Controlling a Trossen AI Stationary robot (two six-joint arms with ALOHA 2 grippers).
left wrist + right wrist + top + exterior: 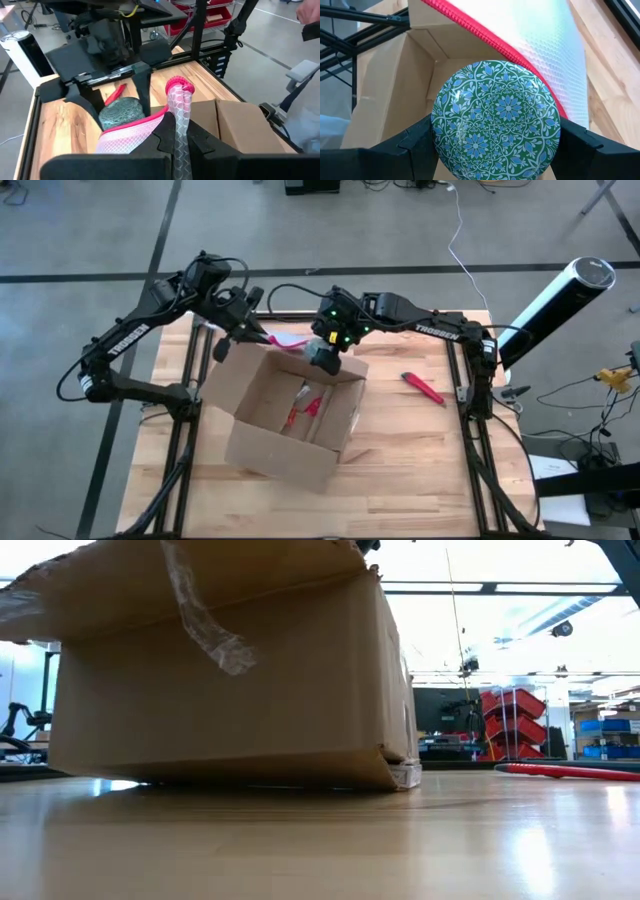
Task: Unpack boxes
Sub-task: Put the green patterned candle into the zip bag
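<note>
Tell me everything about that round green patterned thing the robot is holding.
The disc is round and flat-faced, covered in a glossy green, blue and white floral pattern. The right gripper clamps it from both sides, above the open box at its far edge. The pink-edged pouch, pinched by the left gripper, hangs right beside it.

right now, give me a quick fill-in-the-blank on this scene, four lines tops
1. The right gripper holds a round tin patterned in blue and ____.
2. The left gripper holds a zip pouch edged in ____.
3. The cardboard box has its flaps ____.
4. The red tool lies on the ____.

Missing words: green; pink; open; table
</note>
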